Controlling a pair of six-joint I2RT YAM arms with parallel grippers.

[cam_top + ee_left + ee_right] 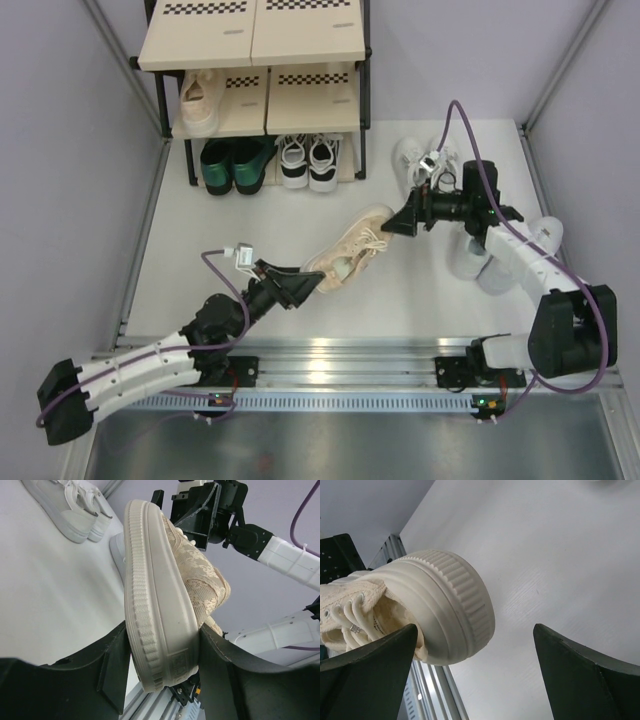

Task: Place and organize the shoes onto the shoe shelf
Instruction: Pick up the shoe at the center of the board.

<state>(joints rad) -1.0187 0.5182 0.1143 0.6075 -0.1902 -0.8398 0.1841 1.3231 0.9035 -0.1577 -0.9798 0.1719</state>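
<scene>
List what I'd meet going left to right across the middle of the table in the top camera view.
The left gripper, clamped on the heel → beige sneaker → right gripper, open around the toe → pale grey sneakers, partly under the right arm.

Left gripper [310,284] clamps beige sneaker [350,250] at heel, right gripper [398,225] at its toe. Green shoes [235,165] and black-and-white sneakers [308,162] on shoe shelf [200,55] bottom tier.

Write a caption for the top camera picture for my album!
Left gripper holds a beige sneaker by its heel, open right gripper at the toe, in front of the shoe shelf.
</scene>
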